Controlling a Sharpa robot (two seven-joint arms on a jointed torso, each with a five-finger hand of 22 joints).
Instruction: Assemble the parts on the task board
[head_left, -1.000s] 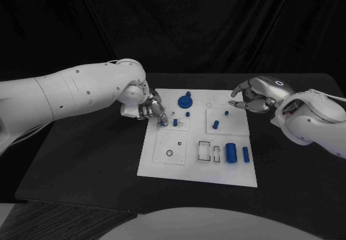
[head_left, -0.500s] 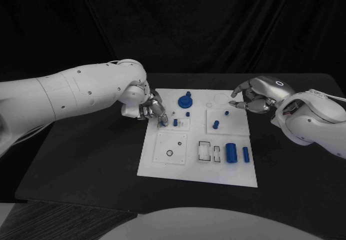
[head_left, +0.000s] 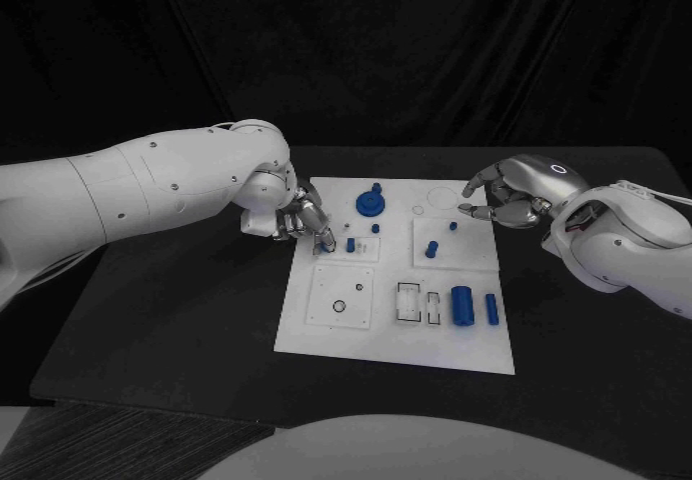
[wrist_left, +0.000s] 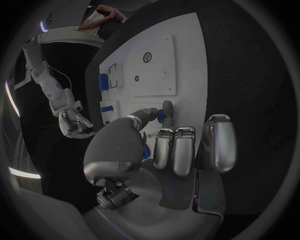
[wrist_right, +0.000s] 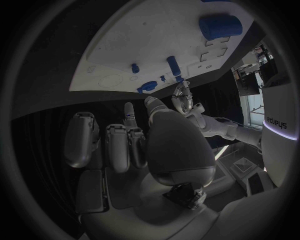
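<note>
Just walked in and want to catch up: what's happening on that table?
A two-armed robot is assembling small blue parts on the white task board. The left robot hand pinches a small blue part at the board's left edge. The right robot hand hovers empty by the far right corner. A big blue cylinder lies untouched.

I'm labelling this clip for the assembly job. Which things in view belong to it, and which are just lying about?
Belongs to the job:
- task board
- round blue part
- big blue cylinder
- slim blue cylinder
- small blue pegs
- black ring
- left hand, fingertips on a small blue part at the board's edge
- right hand, holding nothing

Just lying about:
- nothing besides the black table
</note>
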